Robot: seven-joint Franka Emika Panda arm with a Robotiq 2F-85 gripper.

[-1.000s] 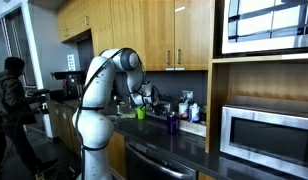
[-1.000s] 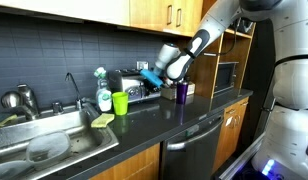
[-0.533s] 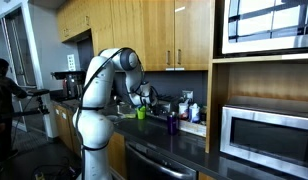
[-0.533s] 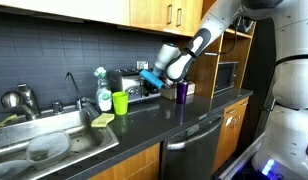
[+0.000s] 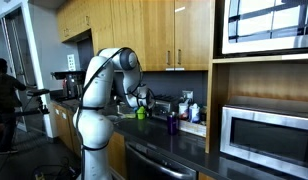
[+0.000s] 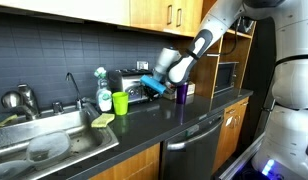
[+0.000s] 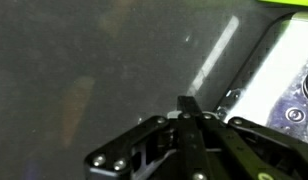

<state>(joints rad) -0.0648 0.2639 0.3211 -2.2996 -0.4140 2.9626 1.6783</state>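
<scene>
Gripper hangs over the counter in an exterior view, out in front of the cabinets. Green cup sits just below it and the purple cup is further along toward the microwave. Way too small there to read the jaws

Next exterior view is clearer: the gripper is up in the air between the green cup and purple cup, touching neither. Both stand upright on the counter. There's a blue bit at its tip, can't tell if that's held or just part of it. Sponge lies by the sink, near the green cup

Wrist view: the gripper has its fingers pinched fully together with nothing showing between them. Dark counter is below and the toaster is off to the right
</scene>
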